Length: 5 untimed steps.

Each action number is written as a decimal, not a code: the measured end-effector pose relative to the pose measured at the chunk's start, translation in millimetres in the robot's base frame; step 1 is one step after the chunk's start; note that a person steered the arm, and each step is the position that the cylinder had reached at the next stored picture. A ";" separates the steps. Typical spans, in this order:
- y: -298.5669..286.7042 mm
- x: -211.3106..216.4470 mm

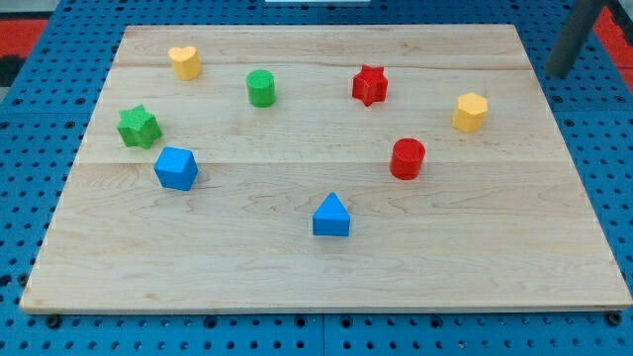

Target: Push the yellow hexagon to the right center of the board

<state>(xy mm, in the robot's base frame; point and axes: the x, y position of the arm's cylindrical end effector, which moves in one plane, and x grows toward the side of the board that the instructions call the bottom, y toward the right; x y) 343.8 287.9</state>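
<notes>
Eight small blocks lay scattered on a pale wooden board [326, 287], which rested on a blue perforated worktop [30, 148]. No gripper was fitted: the arm ended in a straight dark rod, seen at the view's top right corner, with my tip [560, 73] standing just off the board's right edge, over the worktop, so there were no jaws whose spread could be told. The tip touched no block.

The yellow hexagon [471, 111] sat in the board's right part, somewhat above mid-height, to the view's lower left of the tip and clearly apart from it. The red cylinder [406, 158] stood nearest to it, toward the view's lower left, with a gap between them. The red star [370, 85] lay further to the view's left of the hexagon, slightly higher.

The green cylinder [261, 88] stood left of the red star at about the same height. The yellow heart [184, 61] lay near the board's top left corner. The green star [138, 127] sat close to the left edge, with the blue block [176, 168], whose exact shape could not be made out, just to its lower right. The blue triangle [331, 216] lay near the board's middle, toward the view's bottom, well apart from the other blocks.
</notes>
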 end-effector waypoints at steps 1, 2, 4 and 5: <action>-72.4 13.6; -72.4 13.3; -101.0 -48.9; -123.7 -24.5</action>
<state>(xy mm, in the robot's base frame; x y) 319.3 164.2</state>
